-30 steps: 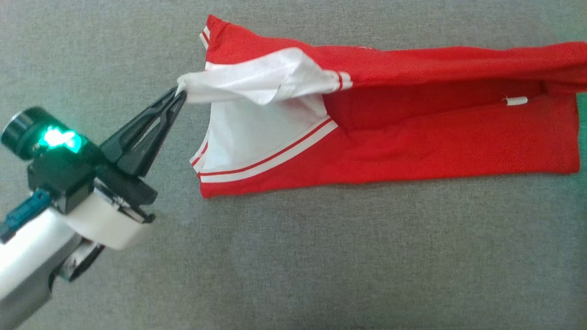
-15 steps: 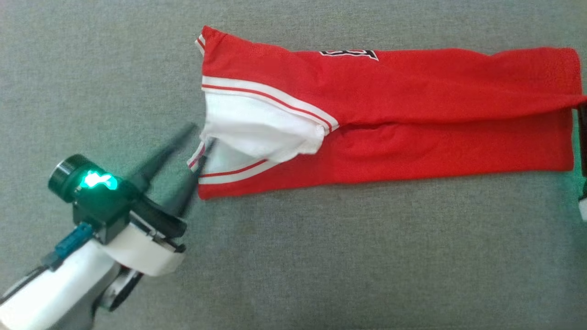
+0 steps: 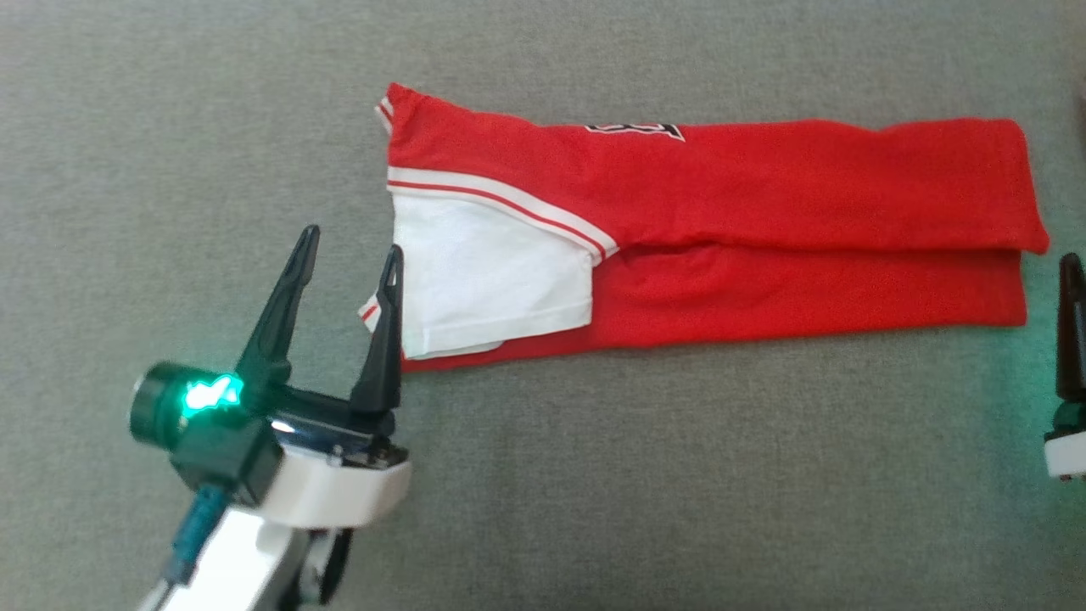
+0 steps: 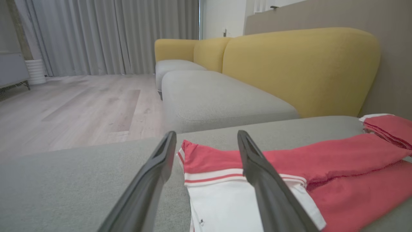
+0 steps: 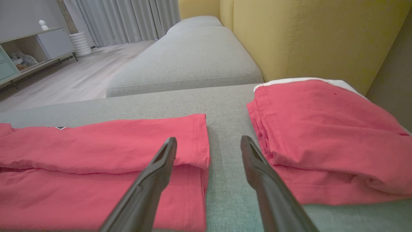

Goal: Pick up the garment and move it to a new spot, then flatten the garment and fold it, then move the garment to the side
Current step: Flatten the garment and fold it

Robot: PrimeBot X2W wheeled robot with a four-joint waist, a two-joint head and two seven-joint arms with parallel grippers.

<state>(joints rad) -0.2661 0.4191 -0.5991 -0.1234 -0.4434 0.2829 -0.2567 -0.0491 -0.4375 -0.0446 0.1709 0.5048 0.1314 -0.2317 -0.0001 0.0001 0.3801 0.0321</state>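
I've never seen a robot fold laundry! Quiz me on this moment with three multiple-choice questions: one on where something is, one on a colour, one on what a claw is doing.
1. Where is the left claw relative to the red garment?
A. At its white-sleeved end
B. At its hem end
C. Over its middle

2. What colour is the sofa backrest?
A. Blue
B. Yellow
C. Black

3. What state is the left claw in?
A. Shut on the sleeve
B. Shut on the hem
C. Open, holding nothing

Answers:
1 A: in the head view it stands right beside the white sleeve.
2 B: the left wrist view shows it plainly yellow.
3 C: its two prongs are spread wide apart and grip no cloth.
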